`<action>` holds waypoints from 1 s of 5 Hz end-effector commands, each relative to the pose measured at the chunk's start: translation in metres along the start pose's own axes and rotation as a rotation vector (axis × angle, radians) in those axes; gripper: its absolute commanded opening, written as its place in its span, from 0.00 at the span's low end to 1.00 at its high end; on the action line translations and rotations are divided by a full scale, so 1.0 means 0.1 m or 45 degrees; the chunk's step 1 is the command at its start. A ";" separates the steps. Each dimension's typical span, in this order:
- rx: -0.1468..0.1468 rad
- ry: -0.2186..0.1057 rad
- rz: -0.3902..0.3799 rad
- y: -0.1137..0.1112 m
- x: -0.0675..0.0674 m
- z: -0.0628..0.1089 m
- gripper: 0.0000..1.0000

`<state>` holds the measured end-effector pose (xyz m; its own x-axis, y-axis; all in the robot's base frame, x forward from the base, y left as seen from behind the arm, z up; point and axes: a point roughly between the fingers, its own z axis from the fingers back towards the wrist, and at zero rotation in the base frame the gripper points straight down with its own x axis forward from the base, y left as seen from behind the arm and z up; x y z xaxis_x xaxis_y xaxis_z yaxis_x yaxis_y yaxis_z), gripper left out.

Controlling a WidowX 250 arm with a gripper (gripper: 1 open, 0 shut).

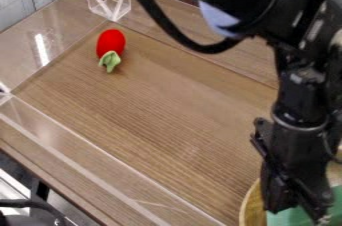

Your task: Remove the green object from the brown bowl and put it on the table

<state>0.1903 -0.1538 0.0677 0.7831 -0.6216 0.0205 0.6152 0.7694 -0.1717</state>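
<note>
At the bottom right corner, the light-brown rim of the brown bowl (249, 211) shows; most of the bowl is cut off by the frame edge and hidden by the arm. My black gripper (297, 206) points straight down over the bowl. Its fingers are apart above the green object (283, 216), of which only a small green patch shows under the fingertips. The wood-grain table (147, 110) stretches out to the left of the bowl.
A red strawberry-like toy (110, 43) with a green stem lies at the far left of the table. Low clear acrylic walls (60, 138) run along the table's edges. The thick black arm fills the upper right of the view.
</note>
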 end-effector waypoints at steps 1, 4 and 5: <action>0.015 -0.075 0.123 -0.01 0.05 0.21 0.00; 0.025 -0.066 0.080 0.10 0.12 0.37 0.00; 0.034 -0.062 0.092 0.20 0.11 0.47 1.00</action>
<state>0.2078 -0.1362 0.0951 0.8334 -0.5527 -0.0050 0.5451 0.8234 -0.1575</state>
